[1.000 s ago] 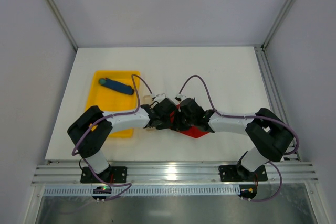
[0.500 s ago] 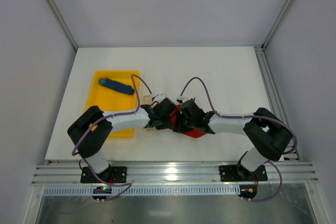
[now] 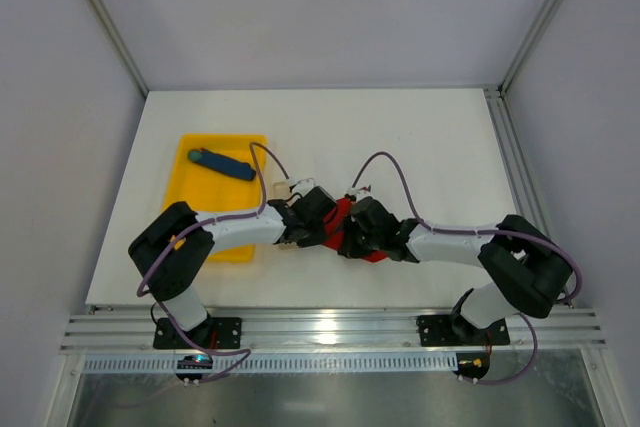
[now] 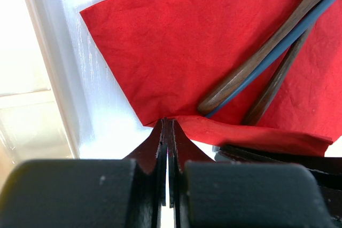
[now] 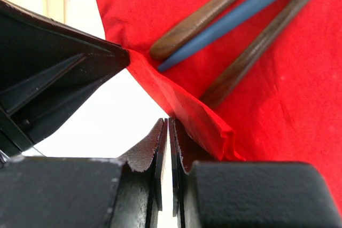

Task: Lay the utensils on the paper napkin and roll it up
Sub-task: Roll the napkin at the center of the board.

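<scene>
Nearest the arm bases, the right pincer (image 5: 168, 124) has its jaws drawn together to a hairline. No paper shows between them. A raised fold of the paper napkin (image 4: 176, 41) lies against the outer side of its right-hand finger. Over the last second this pincer narrowed, and the right wrist drew nearer and rightward across the sheet. In the overhead view more red is now exposed between the two wrists.

Just beyond, the left pincer (image 4: 166, 124) is fully closed. The napkin's near edge rises to a peak exactly at its tips, so it appears to pinch that edge.

The napkin lies on the tabletop (image 3: 420, 137) beneath both wrists, near edge lifted and partly turned over. The utensils (image 4: 251, 76), two dark wooden handles, rest on it slantwise, with a slim blue rod (image 4: 278, 44) between them.

Judgement: loading is complete and rolling has only begun, with one fold up and no tube formed. The right pincer's grip is unconfirmed.

Farther left, the yellow tray (image 3: 205, 192) holds a blue stick (image 3: 222, 163).
</scene>
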`<state>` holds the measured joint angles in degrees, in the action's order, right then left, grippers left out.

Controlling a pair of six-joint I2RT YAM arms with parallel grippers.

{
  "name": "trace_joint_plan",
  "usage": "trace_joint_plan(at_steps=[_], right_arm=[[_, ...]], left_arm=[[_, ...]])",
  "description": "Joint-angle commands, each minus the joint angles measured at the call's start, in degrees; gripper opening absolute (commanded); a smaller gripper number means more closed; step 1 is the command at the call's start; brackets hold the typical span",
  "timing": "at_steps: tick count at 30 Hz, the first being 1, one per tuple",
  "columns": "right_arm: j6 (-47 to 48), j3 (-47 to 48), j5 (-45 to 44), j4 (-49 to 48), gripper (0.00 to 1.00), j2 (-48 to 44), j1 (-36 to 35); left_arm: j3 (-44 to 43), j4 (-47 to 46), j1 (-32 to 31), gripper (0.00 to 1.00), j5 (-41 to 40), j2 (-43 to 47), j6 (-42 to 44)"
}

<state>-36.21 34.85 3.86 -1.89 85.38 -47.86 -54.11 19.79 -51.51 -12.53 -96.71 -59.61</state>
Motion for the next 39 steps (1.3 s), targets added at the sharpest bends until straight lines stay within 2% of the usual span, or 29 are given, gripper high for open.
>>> trace_joint_plan(at_steps=[1,13,19,39], right_arm=[[0.17,-0.22,-2.01,0.57,0.13,-2.59,-0.13],[0.35,0.83,-1.48,1.45,0.13,-4.09,0.39],[0.52,-1.62,-2.45,1.01,0.13,-3.73,1.18],[1.05,-7.69,-5.61,6.11,0.13,-12.34,2.86]], left_arm=[[1.37,3.06,0.35,0.00,-2.93,-1.29,-0.06],[1.20,3.06,0.18,0.00,-2.85,-1.12,-0.15],[1.02,3.32,0.18,0.00,-2.93,-1.03,0.02],[0.58,3.94,0.09,0.00,-3.46,-1.38,0.55]])
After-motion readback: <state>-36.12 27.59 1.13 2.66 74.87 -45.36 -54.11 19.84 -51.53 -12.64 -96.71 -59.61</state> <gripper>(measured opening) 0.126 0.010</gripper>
